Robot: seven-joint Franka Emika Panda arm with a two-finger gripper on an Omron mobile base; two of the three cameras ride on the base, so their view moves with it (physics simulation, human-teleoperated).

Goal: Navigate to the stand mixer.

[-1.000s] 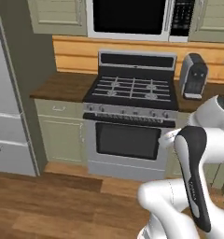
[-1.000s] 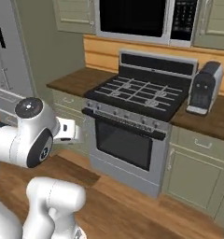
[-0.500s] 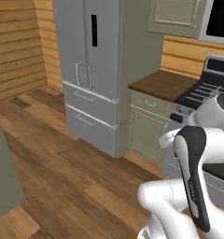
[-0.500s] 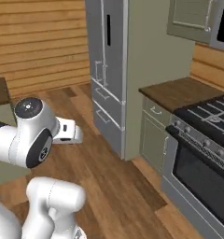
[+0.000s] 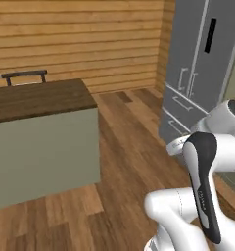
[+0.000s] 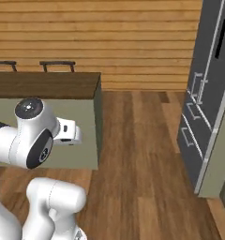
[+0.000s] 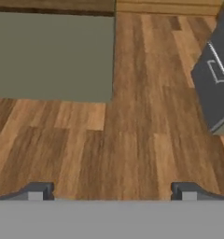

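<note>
Left base view, simulated kitchen: the robot faces a wood-topped island (image 5: 38,100) and a plank wall, with the grey refrigerator (image 5: 200,73) at its right. The stand mixer stands on no surface seen from here, so its direction from the gripper (image 7: 111,190) cannot be read off; judged from the task, the base must turn on until a counter carrying it appears. Hand view has the 2 fingertips (image 7: 37,191) set wide apart over bare wooden floor (image 7: 132,140), released and grasping nothing.
</note>
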